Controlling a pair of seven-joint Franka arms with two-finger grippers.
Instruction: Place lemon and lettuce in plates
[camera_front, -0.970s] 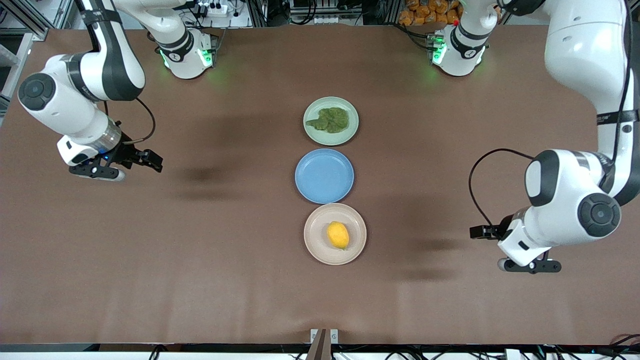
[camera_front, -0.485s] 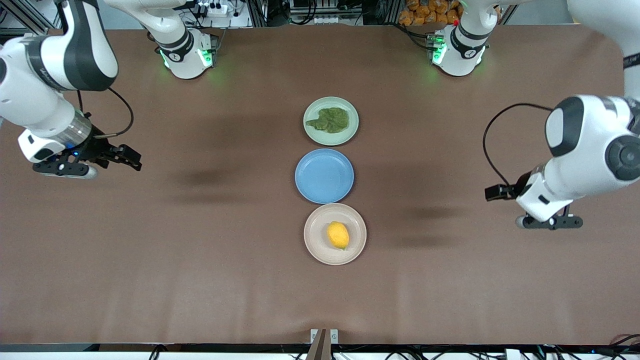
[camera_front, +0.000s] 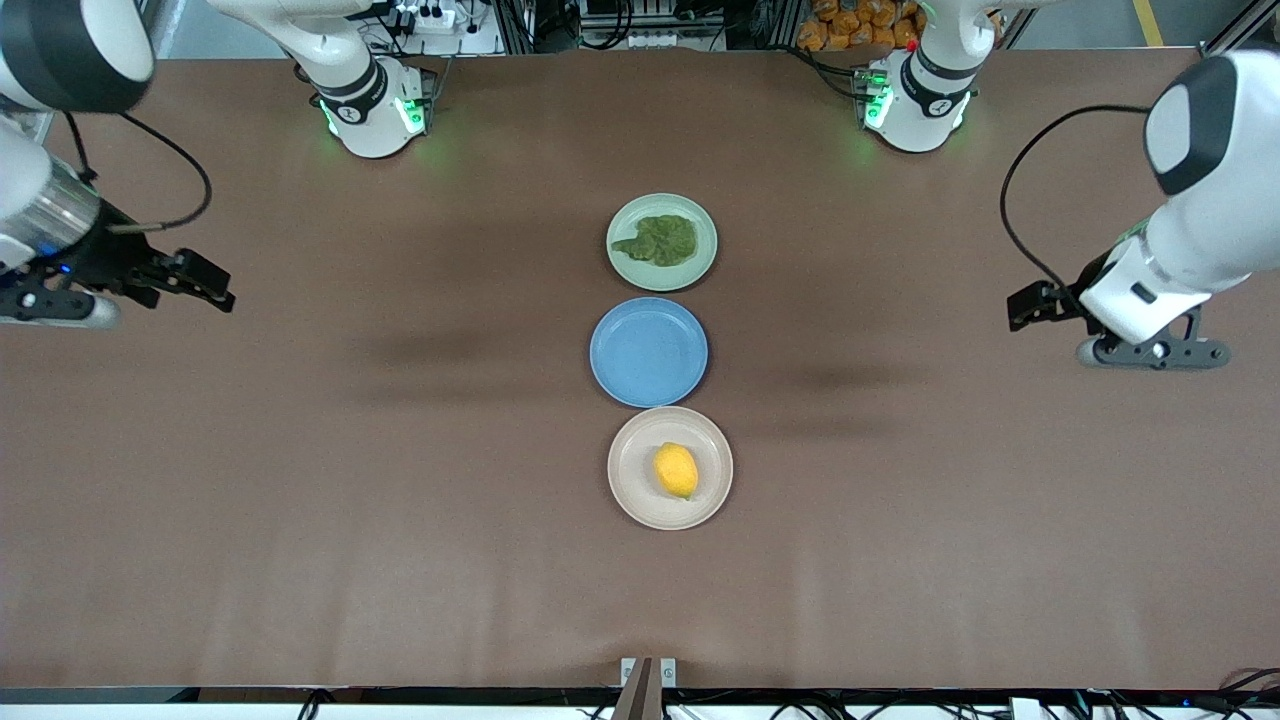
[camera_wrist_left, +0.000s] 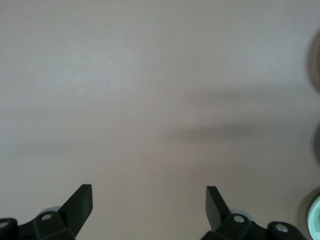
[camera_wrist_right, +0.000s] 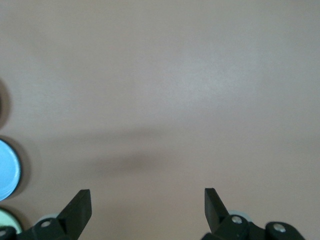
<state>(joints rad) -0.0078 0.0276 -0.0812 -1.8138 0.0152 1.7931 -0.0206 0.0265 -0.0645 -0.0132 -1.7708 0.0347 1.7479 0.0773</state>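
The dark green lettuce (camera_front: 660, 240) lies in the mint green plate (camera_front: 640, 280), the plate nearest the robots' bases. The yellow lemon (camera_front: 676, 470) lies in the beige plate (camera_front: 632, 470), the plate nearest the front camera. My left gripper (camera_front: 1155, 353) hangs over bare table toward the left arm's end, open and empty (camera_wrist_left: 149, 192). My right gripper (camera_front: 55, 308) hangs over bare table at the right arm's end, also open and empty (camera_wrist_right: 147, 195). Both are well apart from the plates.
A blue plate (camera_front: 648, 352) with nothing in it sits between the two other plates, all in one row at mid-table. The right wrist view catches its edge (camera_wrist_right: 7, 167). Brown table (camera_front: 400, 520) surrounds the row.
Both arms have swung outward from the plates toward their own table ends, the left gripper also toward the bases. Both grippers stayed open. Lemon and lettuce have not moved.
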